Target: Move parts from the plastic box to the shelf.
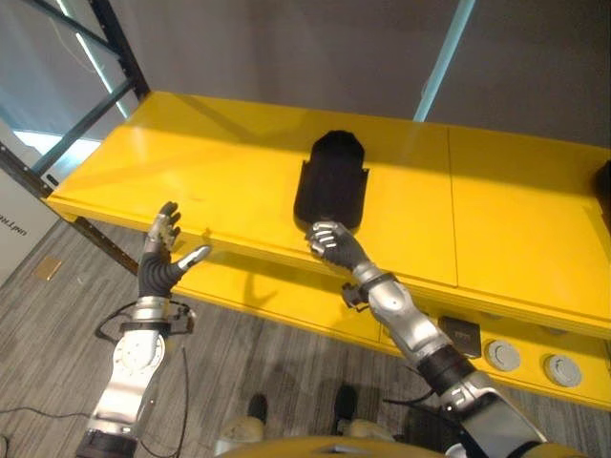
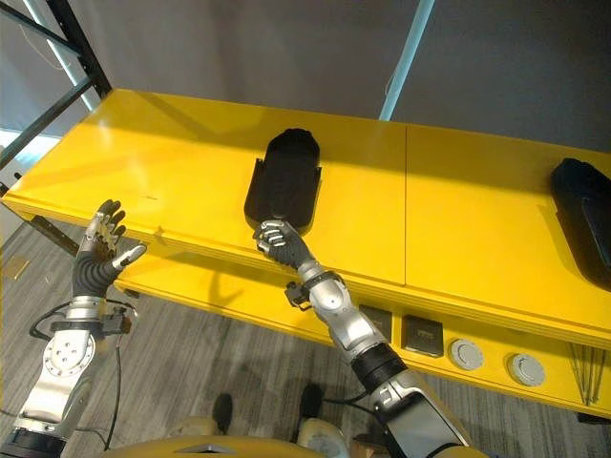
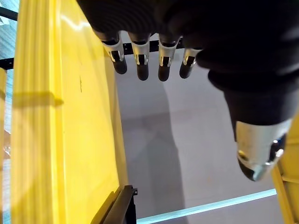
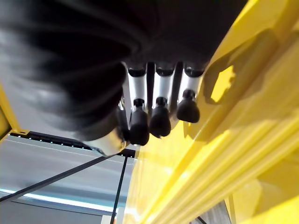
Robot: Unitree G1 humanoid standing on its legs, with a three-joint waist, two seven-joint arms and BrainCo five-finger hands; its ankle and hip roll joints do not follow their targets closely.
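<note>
Left eye view: black part (image 1: 331,179) sits on the yellow shelf (image 1: 191,162), just past the right hand (image 1: 330,243), fingers curled, holding nothing. Left hand (image 1: 164,250) open, empty. Careless pullback could drag it off.

Light falls from above onto the yellow shelf (image 1: 239,172), bright enough to leave a pale sheen at its upper left in my head views. The black part (image 1: 331,181) reads as a flat dark mass with little surface detail. My right hand (image 4: 154,116) is smeared by blur at the upper left of its wrist view. My left hand (image 3: 140,60) is sharper, with glare streaking the shelf edge beside it.
</note>
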